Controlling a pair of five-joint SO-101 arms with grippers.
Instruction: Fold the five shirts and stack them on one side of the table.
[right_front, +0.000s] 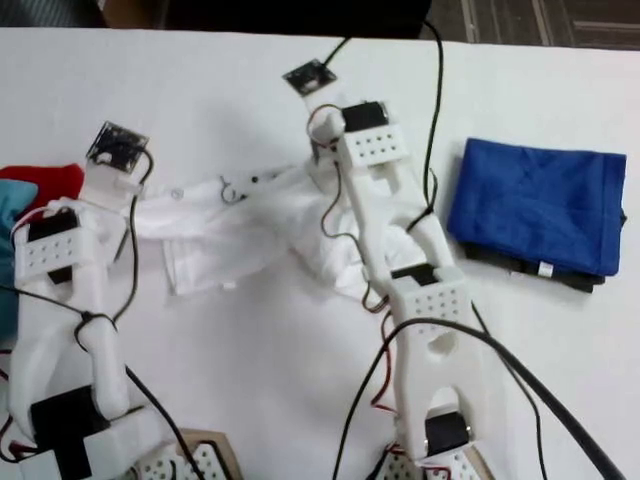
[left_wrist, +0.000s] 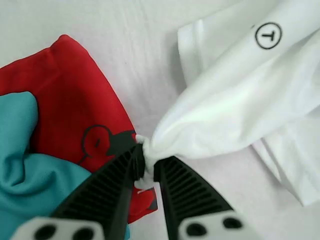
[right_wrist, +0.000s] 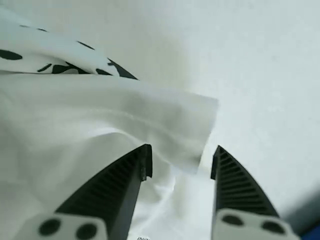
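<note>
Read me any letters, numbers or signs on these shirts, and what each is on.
"T" in a black circle: on the white shirt.
Circled black mark on the red shirt: partly behind the left tool, unreadable.
Black print on the white shirt near the right tool: cut off, unreadable.
Small white tag under the blue shirt: too small to read.

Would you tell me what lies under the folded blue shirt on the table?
A dark folded garment shows along one edge beneath the blue shirt; the rest of it is covered.
</note>
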